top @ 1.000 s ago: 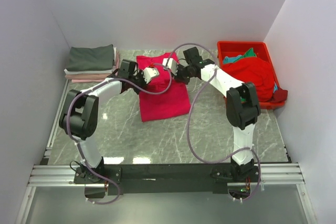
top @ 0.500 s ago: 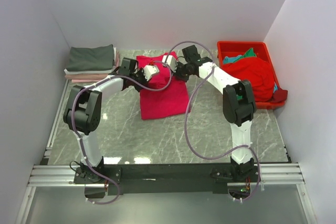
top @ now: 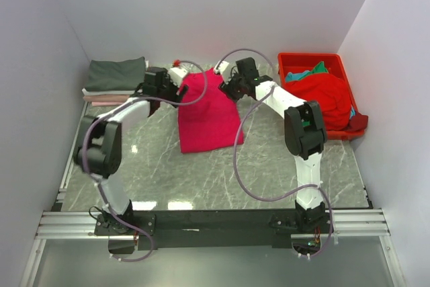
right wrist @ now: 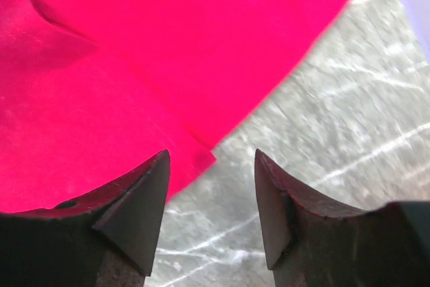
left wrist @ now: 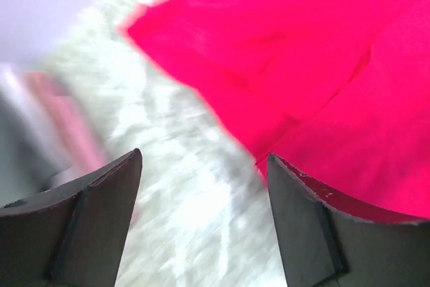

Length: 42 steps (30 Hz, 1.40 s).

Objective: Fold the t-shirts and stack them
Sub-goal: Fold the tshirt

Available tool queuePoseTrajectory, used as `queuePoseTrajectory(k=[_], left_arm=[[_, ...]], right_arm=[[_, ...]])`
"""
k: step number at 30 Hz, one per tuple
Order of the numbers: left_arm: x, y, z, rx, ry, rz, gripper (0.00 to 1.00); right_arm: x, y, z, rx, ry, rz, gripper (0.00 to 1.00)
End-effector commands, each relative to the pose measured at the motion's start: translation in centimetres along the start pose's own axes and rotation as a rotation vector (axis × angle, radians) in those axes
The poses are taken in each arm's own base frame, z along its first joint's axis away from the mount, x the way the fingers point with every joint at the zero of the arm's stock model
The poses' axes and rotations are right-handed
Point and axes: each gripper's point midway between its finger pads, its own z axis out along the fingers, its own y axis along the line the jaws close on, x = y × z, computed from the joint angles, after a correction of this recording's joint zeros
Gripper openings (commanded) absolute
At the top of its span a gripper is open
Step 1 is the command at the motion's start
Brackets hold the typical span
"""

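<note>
A crimson-pink t-shirt (top: 208,115) lies folded into a long strip in the middle of the marble table. My left gripper (top: 177,71) hovers at its far left corner, open. In the left wrist view the gripper (left wrist: 201,186) has only marble between its fingers, with the shirt (left wrist: 322,65) off to the upper right. My right gripper (top: 221,69) is at the shirt's far right corner, open. Seen from the right wrist, that gripper (right wrist: 211,173) is empty, over the shirt's edge (right wrist: 134,65).
A stack of folded shirts, dark grey on top (top: 115,74) with white and pale pink beneath, sits at the back left. A red bin (top: 339,57) at the back right holds a red shirt (top: 326,95) and a teal one (top: 306,72). White walls stand close around.
Both grippers have opened and let go of the crimson-pink shirt partway down its length, then drawn apart towards the back. The shirt now lies flat.
</note>
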Motion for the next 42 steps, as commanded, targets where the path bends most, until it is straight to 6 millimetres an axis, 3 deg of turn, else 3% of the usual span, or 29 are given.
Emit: queuePoseTrajectory(k=[1, 2, 3, 4, 5, 6, 7, 8, 9, 10, 11, 12, 13, 22, 28, 35, 42], left_arm=[[-8.5, 2.2, -7.1, -0.097, -0.272, 0.048, 0.79], [-8.0, -0.4, -7.8, 0.025, -0.271, 0.096, 0.78], [-6.0, -2.6, -8.3, 0.096, -0.241, 0.135, 0.78], [-6.3, -4.8, -10.0, 0.155, -0.261, 0.215, 0.77], [-5.3, -6.6, -10.6, 0.203, -0.262, 0.356, 0.77], [-1.3, -10.7, -10.8, 0.301, -0.177, 0.413, 0.76], [-0.7, -11.9, -11.8, 0.308, -0.174, 0.466, 0.76], [0.4, -13.1, -12.0, 0.33, -0.153, 0.511, 0.74], [2.7, -14.2, -12.2, 0.349, -0.1, 0.511, 0.74], [3.2, -15.5, -12.6, 0.376, -0.096, 0.517, 0.73], [4.0, -16.0, -12.7, 0.386, -0.083, 0.515, 0.73], [5.7, -16.5, -12.7, 0.389, -0.05, 0.52, 0.73], [6.0, -17.2, -12.7, 0.399, -0.047, 0.534, 0.73], [9.5, -17.7, -10.4, 0.39, 0.054, 0.548, 0.7], [10.4, -17.4, -8.9, 0.35, 0.091, 0.551, 0.63], [10.6, -17.4, -9.1, 0.336, 0.084, 0.53, 0.41], [10.9, -17.6, -9.3, 0.341, 0.077, 0.519, 0.29]], right_arm=[[-4.3, -2.2, -4.4, 0.017, -0.154, 0.054, 0.61], [-3.2, 0.3, -5.6, -0.126, -0.119, -0.041, 0.62], [-2.9, 2.2, -6.6, -0.236, -0.126, -0.115, 0.62], [-3.0, 5.1, -7.7, -0.385, -0.184, -0.173, 0.62], [-1.4, 7.4, -10.0, -0.501, -0.19, -0.345, 0.62], [1.1, 10.2, -10.8, -0.601, -0.19, -0.405, 0.69], [1.9, 12.0, -11.6, -0.648, -0.217, -0.467, 0.71], [1.8, 12.7, -13.1, -0.623, -0.241, -0.537, 0.72], [3.9, 14.1, -12.2, -0.611, -0.219, -0.559, 0.74], [4.2, 15.3, -12.1, -0.598, -0.208, -0.598, 0.74], [3.6, 14.5, -11.8, -0.51, -0.209, -0.65, 0.75], [5.1, 15.7, -11.6, -0.522, -0.177, -0.619, 0.75], [5.2, 15.9, -11.6, -0.513, -0.173, -0.617, 0.75], [5.5, 16.5, -10.0, -0.451, -0.132, -0.579, 0.75], [7.1, 16.4, -9.0, -0.45, -0.081, -0.594, 0.75], [8.5, 16.9, -8.2, -0.453, -0.037, -0.603, 0.74], [9.8, 17.1, -7.2, -0.444, 0.011, -0.602, 0.71]])
